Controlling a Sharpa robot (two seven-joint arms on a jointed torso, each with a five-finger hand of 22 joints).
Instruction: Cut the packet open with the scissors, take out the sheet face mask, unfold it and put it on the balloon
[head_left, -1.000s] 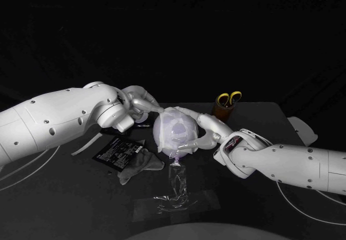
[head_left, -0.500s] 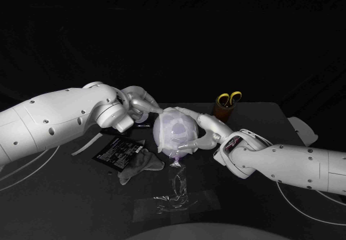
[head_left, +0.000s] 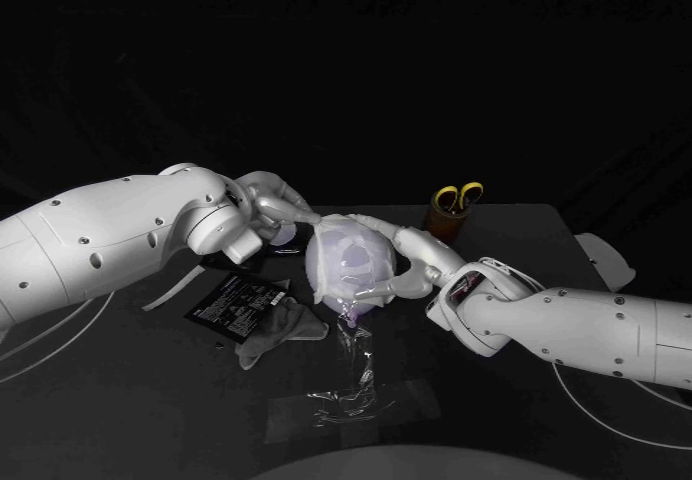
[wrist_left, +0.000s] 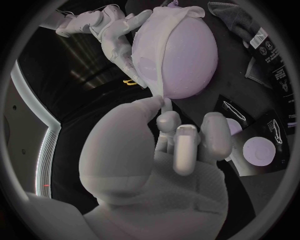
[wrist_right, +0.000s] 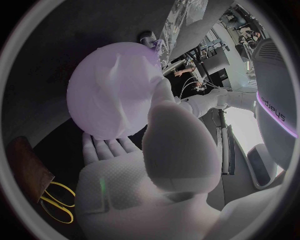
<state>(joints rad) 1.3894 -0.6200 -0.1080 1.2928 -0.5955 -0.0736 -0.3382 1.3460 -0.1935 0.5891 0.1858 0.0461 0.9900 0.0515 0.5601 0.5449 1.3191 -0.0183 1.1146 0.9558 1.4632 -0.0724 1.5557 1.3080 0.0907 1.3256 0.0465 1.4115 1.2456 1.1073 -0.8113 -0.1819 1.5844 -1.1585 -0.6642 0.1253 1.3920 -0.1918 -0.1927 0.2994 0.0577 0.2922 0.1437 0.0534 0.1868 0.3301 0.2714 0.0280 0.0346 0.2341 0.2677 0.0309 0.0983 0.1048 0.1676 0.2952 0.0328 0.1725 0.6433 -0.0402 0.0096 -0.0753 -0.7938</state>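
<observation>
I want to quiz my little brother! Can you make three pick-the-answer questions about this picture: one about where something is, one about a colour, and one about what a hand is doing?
1. Where are the scissors?
A. in the brown holder
B. in a drawer
C. on the floor

2. What colour are the scissors' handles?
A. red
B. yellow
C. blue

3. What is the right hand doing?
A. holding the balloon
B. hanging open in the air
C. holding the scissors

Answers:
1 A, the handles stick up out of the holder.
2 B, both loops are yellow.
3 A, its fingers curl round the balloon's side.
</observation>
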